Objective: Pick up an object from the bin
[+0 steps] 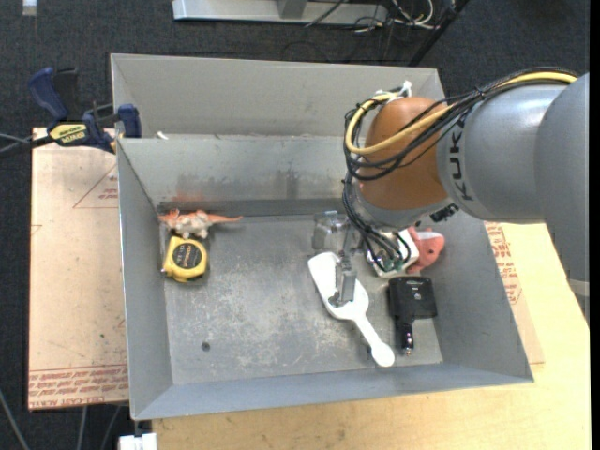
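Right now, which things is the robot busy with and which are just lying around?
Busy with: pincer; white spatula under it.
Just lying around: yellow tape measure; orange toy lizard; black gadget; pink thing.

— What is being shown near the yellow tape measure (185, 258)?
— An orange toy lizard (199, 219) is being shown just behind it, touching or nearly so. A black remote-like device (412, 306) and a pink thing (430, 248) are being shown well apart from it, rightward.
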You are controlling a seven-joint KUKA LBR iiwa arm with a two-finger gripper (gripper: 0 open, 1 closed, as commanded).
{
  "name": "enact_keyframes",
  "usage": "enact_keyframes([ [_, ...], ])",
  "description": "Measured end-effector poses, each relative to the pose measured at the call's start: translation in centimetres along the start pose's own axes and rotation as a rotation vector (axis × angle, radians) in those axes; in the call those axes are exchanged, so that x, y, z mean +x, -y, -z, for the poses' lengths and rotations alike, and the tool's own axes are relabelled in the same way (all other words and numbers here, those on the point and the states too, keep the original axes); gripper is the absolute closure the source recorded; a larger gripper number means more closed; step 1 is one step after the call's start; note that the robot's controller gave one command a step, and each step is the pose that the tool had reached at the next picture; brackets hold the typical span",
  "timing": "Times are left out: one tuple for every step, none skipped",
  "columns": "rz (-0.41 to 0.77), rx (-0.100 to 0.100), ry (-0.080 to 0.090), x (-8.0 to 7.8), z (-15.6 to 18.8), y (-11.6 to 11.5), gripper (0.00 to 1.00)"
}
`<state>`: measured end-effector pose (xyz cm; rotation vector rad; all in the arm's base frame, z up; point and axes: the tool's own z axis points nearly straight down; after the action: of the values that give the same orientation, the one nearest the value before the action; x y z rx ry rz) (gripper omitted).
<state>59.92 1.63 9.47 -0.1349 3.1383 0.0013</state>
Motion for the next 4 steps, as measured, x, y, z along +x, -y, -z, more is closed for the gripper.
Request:
enact_keyframes([
  [-0.404,-0.003,0.002,0.2,-2.4,1.8,1.0],
  [-0.404,-0.003,0.002,0.2,-2.4,1.8,1.0],
  [-0.418,-0.003,-0.004,0.2,1.8,1.6,1.0],
  [-0.408,-0.004,0.002,-1.0,7.8,1.7,1.0],
])
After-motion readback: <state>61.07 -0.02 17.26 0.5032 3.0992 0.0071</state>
